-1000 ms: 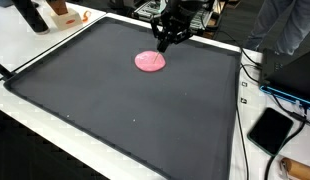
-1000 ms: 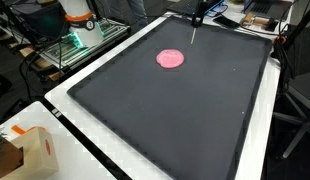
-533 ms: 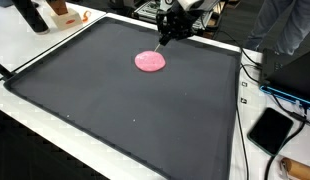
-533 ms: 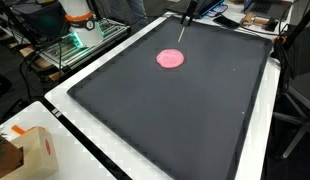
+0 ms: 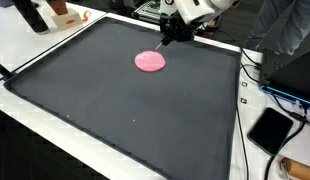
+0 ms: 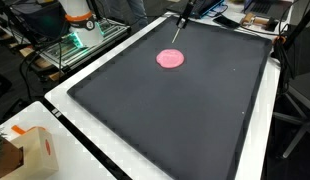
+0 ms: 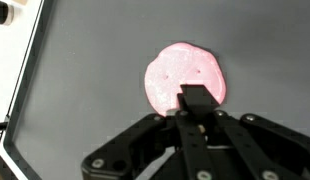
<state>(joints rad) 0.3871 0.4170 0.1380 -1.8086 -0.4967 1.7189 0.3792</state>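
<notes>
The disc is pink, the mat dark grey, the hand black

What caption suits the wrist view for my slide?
Shut gripper hovering over a flat, round pink disc on a dark grey mat.

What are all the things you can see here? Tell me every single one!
Disc: one, pink, lying flat on the far part of the mat.
Mat: one, black, covering most of the table.
Table: one, white, under the mat.
Phone: one, black, on the table beside the mat.
Box: one, cream, at a table corner.
Stick: one, light and thin, pointing down toward the disc.
Arm: one, white, at the mat's far edge.
End effector: one, black, shut on the stick, above the disc.
</notes>
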